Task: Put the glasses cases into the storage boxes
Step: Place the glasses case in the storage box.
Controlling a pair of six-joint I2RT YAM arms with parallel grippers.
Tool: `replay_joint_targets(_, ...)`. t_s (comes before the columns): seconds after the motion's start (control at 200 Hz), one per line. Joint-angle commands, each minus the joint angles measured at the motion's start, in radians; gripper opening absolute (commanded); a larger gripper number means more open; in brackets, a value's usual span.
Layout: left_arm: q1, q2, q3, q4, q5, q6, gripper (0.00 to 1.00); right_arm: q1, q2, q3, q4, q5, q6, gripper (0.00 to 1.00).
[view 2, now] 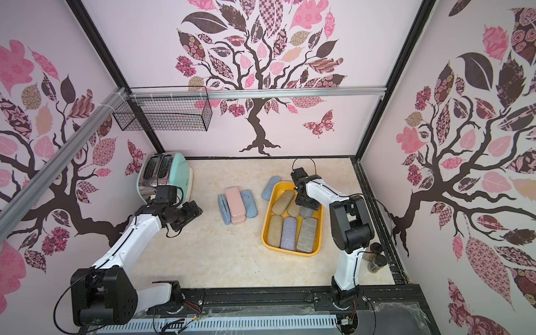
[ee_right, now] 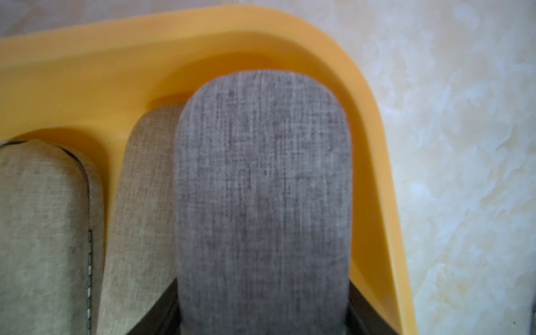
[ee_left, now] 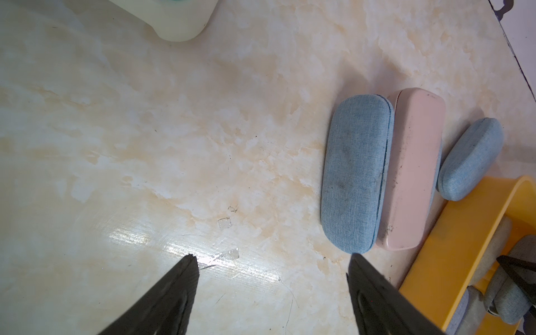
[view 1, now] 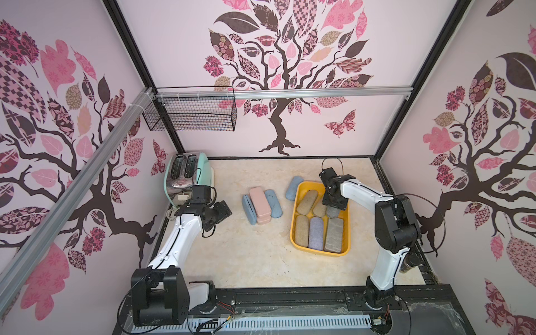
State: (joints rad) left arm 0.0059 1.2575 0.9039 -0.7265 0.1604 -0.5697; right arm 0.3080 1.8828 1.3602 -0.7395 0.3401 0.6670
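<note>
Your right gripper [ee_right: 261,301] has its fingers [ee_right: 162,313] pinched on the two long sides of a grey case [ee_right: 261,188]. Only the right wrist view shows you that grip. There the case's rounded end sits inside a corner of the yellow tub [ee_right: 203,43], overlapping a tan case [ee_right: 145,188], with a second tan case [ee_right: 37,232] beside that. You cannot tell whether the grey case rests on the tub's floor. In both top views the wrist covers the fingers, and only one end of the grey case pokes out from under it, in the tub's far row.

The top views add the tub's near row, with three cases side by side: a third tan case [view 1: 301,230], a lavender case [view 1: 316,233] and a boxy grey-beige case [view 1: 333,235].

Your left gripper [ee_left: 272,256] has its fingers [ee_left: 174,298] spread wide over bare tabletop [ee_left: 145,130], with nothing between them. In the left wrist view a blue case [ee_left: 356,177] touches a pink case [ee_left: 412,174], and a second blue case [ee_left: 470,159] lies by the tub's rim. The top views show you what that view hides: a second pink case [view 1: 263,221] under the first, and a third blue case [view 1: 275,203] against the pair's other side. They also place the left gripper near the toaster [view 1: 188,174], apart from those cases.
</note>
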Motion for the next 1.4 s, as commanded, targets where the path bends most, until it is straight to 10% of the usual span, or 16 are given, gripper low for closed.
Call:
replay_joint_targets(0.0, -0.004, -0.003, 0.003, 0.002, 0.0, 0.016, 0.84, -0.014, 0.018, -0.01, -0.014, 0.008, 0.031, 0.6)
replay_joint_targets(0.965, -0.003, -0.007, 0.0, 0.007, 0.01, 0.013, 0.83, -0.012, -0.277, -0.249, 0.43, 0.14, -0.036, 0.6)
replay_joint_targets(1.396, -0.007, -0.012, 0.0, 0.014, 0.014, 0.007, 0.83, 0.016, -0.175, -0.35, 0.546, 0.187, -0.082, 0.59)
